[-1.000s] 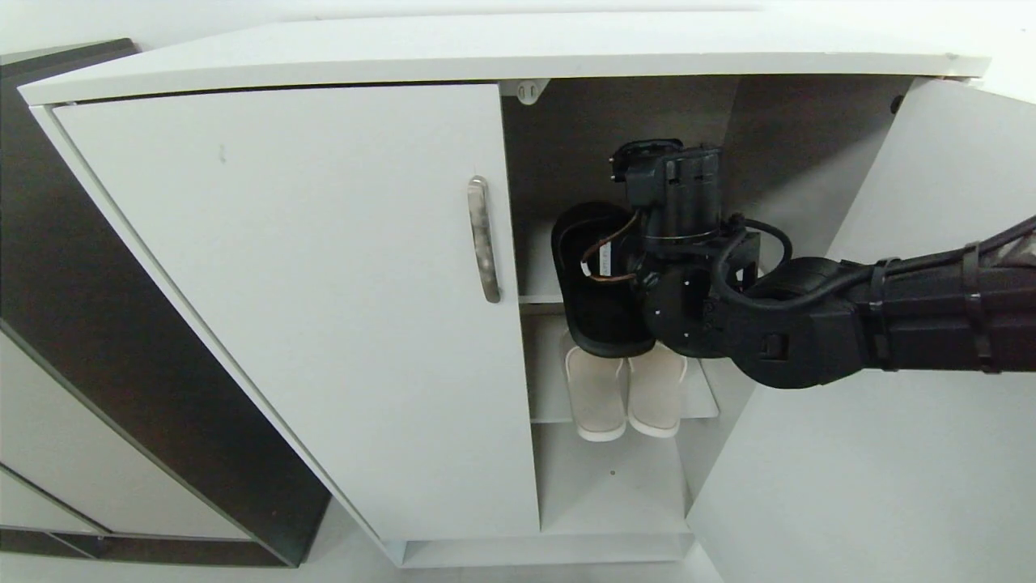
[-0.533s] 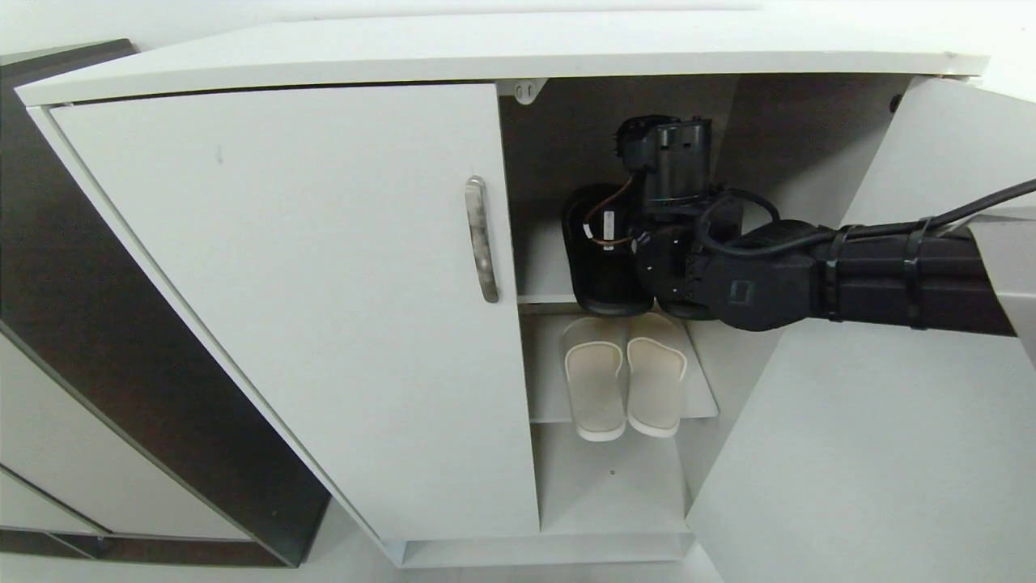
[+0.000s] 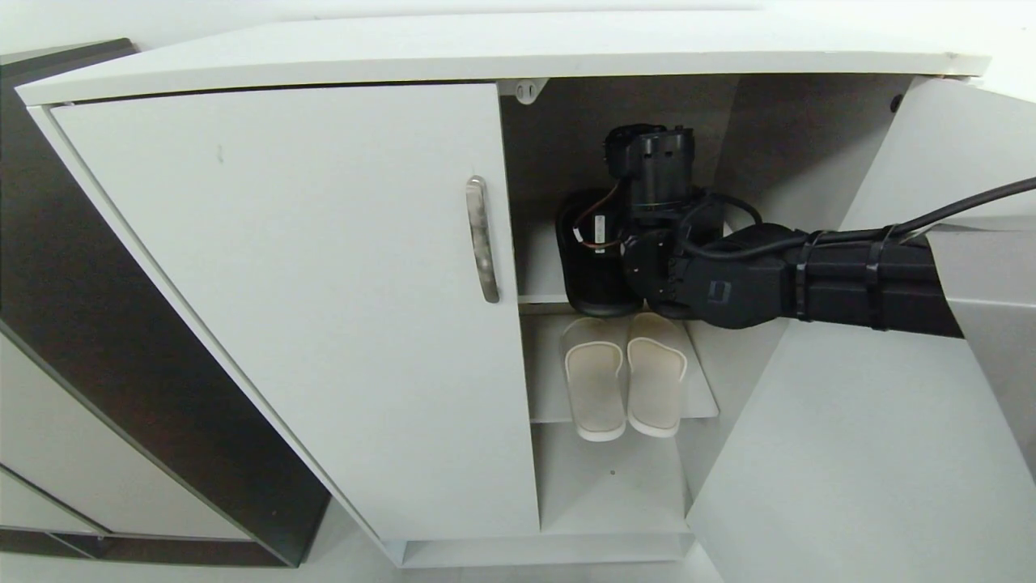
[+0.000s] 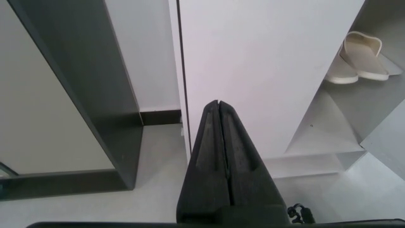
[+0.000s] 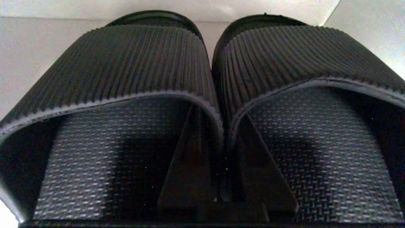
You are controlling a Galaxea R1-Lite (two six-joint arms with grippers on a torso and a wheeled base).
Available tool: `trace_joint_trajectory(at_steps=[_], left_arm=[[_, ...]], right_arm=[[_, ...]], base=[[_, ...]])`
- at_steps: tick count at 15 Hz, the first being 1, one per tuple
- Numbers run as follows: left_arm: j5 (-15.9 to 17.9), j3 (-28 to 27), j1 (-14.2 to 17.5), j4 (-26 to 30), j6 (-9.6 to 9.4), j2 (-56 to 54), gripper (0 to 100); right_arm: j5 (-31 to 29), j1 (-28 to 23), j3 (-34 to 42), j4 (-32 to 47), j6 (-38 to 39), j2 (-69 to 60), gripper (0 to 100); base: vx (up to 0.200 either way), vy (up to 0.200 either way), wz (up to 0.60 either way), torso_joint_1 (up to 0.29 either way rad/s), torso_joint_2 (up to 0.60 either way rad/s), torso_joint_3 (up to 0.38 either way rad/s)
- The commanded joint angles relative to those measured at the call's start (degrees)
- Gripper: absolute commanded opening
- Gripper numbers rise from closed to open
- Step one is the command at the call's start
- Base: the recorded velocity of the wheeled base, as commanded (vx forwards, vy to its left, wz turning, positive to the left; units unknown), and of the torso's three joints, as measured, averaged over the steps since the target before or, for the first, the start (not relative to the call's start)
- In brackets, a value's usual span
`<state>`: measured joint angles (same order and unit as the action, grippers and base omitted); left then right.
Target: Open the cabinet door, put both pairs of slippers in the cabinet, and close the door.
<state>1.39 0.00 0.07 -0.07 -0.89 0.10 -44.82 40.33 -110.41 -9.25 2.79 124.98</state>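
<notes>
White wooden cabinet [image 3: 486, 48], right door open: at its upper shelf the right gripper [image 5: 219, 126] clamps the black ribbed rubber slippers [image 5: 139, 69] together, above cream slippers [image 3: 623, 376], while the left gripper [image 4: 218, 107] hangs closed and empty outside.

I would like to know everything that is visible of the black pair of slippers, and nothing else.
The black slippers are rubber-like slides with ribbed straps and diamond-textured footbeds. They lie side by side, touching. The right tool clamps their inner walls together, one finger inside each. They are at the cabinet's upper shelf, above the white slippers; whether they rest on it is unclear.
</notes>
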Motion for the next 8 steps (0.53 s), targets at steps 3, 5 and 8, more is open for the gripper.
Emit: trace_joint_trajectory(at_steps=[3,5,8], left_arm=[[0.0,0.0,0.0,0.0,0.01,0.1,0],[0.0,0.0,0.0,0.0,0.01,0.0,0],[0.0,0.0,0.0,0.0,0.01,0.1,0]], right_arm=[[0.1,-0.2,0.0,-0.1,0.0,0.3,0],[0.0,-0.2,0.2,0.1,0.0,0.3,100],[0.0,0.1,1.3,0.2,0.1,-0.7,100]], base=[[0.0,0.0,0.0,0.0,0.0,0.0],[0.0,0.0,0.0,0.0,0.0,0.0],[0.0,0.0,0.0,0.0,0.0,0.0]])
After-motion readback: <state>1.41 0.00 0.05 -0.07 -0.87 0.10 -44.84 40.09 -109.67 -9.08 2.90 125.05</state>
